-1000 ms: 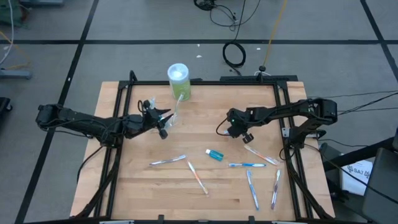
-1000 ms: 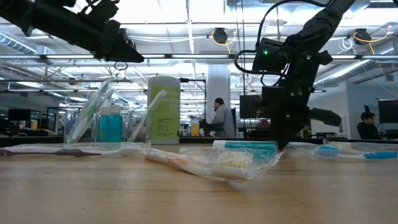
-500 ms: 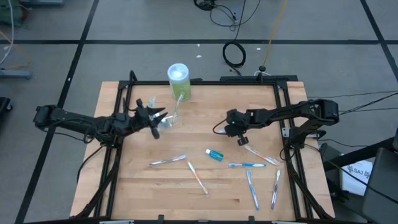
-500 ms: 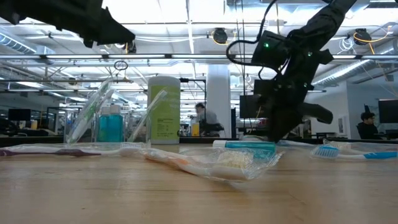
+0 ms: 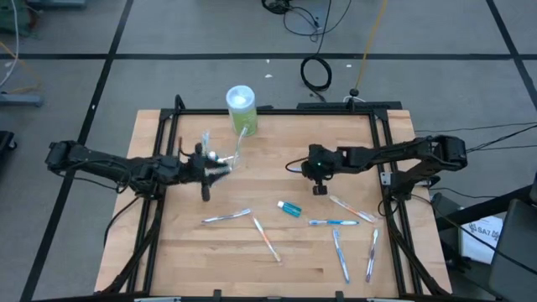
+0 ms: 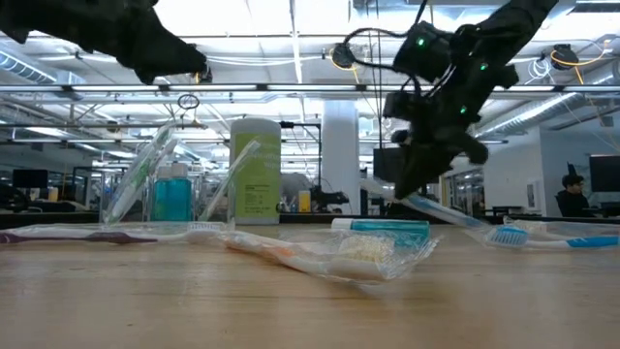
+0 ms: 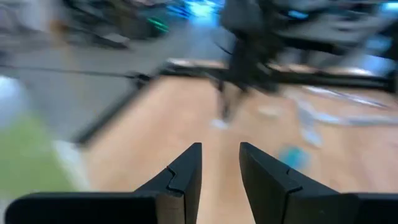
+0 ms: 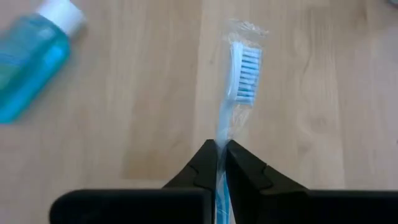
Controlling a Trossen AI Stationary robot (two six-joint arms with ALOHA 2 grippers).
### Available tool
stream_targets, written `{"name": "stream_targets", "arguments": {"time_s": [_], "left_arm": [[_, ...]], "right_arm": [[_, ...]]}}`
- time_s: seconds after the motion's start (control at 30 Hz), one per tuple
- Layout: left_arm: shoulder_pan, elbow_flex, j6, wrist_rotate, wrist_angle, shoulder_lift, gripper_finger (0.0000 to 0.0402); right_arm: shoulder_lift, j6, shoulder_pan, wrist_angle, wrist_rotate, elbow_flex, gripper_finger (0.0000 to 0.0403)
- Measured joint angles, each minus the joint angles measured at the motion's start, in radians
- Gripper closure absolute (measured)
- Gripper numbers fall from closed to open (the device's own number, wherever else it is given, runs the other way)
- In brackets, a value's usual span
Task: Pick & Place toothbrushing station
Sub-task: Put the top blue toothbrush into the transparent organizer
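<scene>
Toothbrush (image 8: pixel 241 74) in clear wrapper, blue-white bristles, clamped by its handle between the right gripper (image 8: pixel 219 155) fingers, jaws pressed together on it. Low view shows it (image 6: pixel 455 215) tilted, head end up to the left of the gripper, handle end down to the right toward the table. High view puts the right gripper (image 5: pixel 318 186) near mid-desk, a bit toward the right edge. Small blue white-capped tube (image 5: pixel 289 209) lies just nearer the front edge; also seen in right wrist view (image 8: pixel 31 59). More wrapped toothbrushes lie flat toward the front: one pale (image 5: pixel 226 216), one orange (image 5: pixel 267 239), one blue (image 5: pixel 333 222), two (image 5: pixel 340 255) (image 5: pixel 371 254) by the front right corner. Left gripper (image 5: pixel 205 174) hovers toward the left edge, fingers (image 7: pixel 183 174) slightly apart, holding nothing. Clear cup (image 5: pixel 225 159) with brushes stands just beside it; green container (image 5: pixel 242 110) at the back edge. Wooden table (image 5: pixel 185 243) in a black frame. Room behind: open office, ceiling lights, a person (image 6: pixel 573 194) far right.
</scene>
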Motion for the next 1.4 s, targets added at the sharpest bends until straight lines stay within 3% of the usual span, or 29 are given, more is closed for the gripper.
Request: {"name": "stream_targets", "arguments": {"time_s": [0.1, 0.2, 0.4, 0.6, 0.93, 1.17, 1.4], "left_arm": [[0.000, 0.000, -0.082, 0.147, -0.067, 0.030, 0.0289], [-0.006, -0.001, -0.154, 0.204, -0.111, 0.064, 0.0289], [-0.013, -0.001, -0.132, 0.154, -0.074, 0.129, 0.0289], [-0.013, 0.000, -0.120, 0.116, -0.049, 0.091, 0.0289], [-0.015, 0.000, -0.084, 0.116, -0.050, 0.023, 0.0289], [-0.015, 0.000, -0.084, 0.108, -0.050, 0.025, 0.0289], [-0.018, 0.000, -0.062, 0.109, -0.028, 0.025, 0.0289]], "right_arm": [[-0.025, 0.082, 0.029, 0.080, -0.052, 0.001, 0.0390], [-0.040, 0.167, 0.055, 0.168, -0.132, -0.001, 0.0390], [-0.018, 0.203, 0.096, 0.519, -0.151, 0.001, 0.0390], [0.067, 0.168, 0.102, 0.952, -0.152, 0.000, 0.0390], [0.227, 0.126, 0.101, 1.341, -0.151, 0.000, 0.0390], [0.343, 0.128, 0.101, 1.543, -0.149, 0.045, 0.0390], [0.431, 0.078, 0.100, 1.530, -0.147, 0.186, 0.0390]]}}
